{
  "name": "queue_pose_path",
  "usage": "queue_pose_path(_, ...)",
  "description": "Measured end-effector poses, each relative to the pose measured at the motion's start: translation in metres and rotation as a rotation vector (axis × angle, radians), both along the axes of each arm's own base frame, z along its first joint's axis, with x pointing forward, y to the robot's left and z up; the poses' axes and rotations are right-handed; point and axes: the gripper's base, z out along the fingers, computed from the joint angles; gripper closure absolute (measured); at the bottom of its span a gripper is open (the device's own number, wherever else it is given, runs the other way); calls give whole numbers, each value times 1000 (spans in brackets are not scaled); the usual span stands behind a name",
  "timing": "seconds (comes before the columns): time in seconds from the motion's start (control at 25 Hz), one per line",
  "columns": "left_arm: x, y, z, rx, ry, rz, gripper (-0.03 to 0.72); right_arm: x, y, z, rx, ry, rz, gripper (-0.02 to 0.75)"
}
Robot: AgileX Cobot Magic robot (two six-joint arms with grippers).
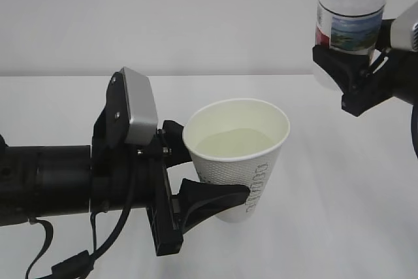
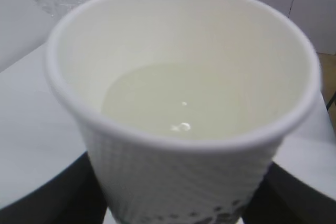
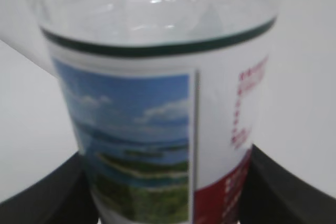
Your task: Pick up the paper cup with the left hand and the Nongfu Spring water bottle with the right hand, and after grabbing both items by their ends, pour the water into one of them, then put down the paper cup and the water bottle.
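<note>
My left gripper (image 1: 208,169) is shut on the white dimpled paper cup (image 1: 243,174), one black finger on each side of its lower wall. The cup stands upright well above the table, with pale water (image 1: 234,142) in its lower part. In the left wrist view the paper cup (image 2: 178,177) fills the frame, the water (image 2: 168,103) lies still, and the fingers (image 2: 44,200) press its sides. My right gripper (image 1: 351,71) is shut on the Nongfu Spring water bottle (image 1: 348,21), raised at the upper right, apart from the cup. Up close, the bottle (image 3: 157,140) shows its landscape label between the fingers (image 3: 286,187).
A white table (image 1: 339,200) spreads under both arms against a plain pale wall. The bottle's upper part runs out of the exterior frame's top edge. Cables (image 1: 72,262) hang below the left arm near the front edge.
</note>
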Motion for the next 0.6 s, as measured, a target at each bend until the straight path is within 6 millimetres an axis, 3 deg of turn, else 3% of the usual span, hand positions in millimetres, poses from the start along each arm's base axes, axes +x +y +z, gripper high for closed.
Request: queue_pose_path(0.6, 0, 0, 0, 0, 0, 0, 190, -37, -25, -44, 151, 95, -259, 236)
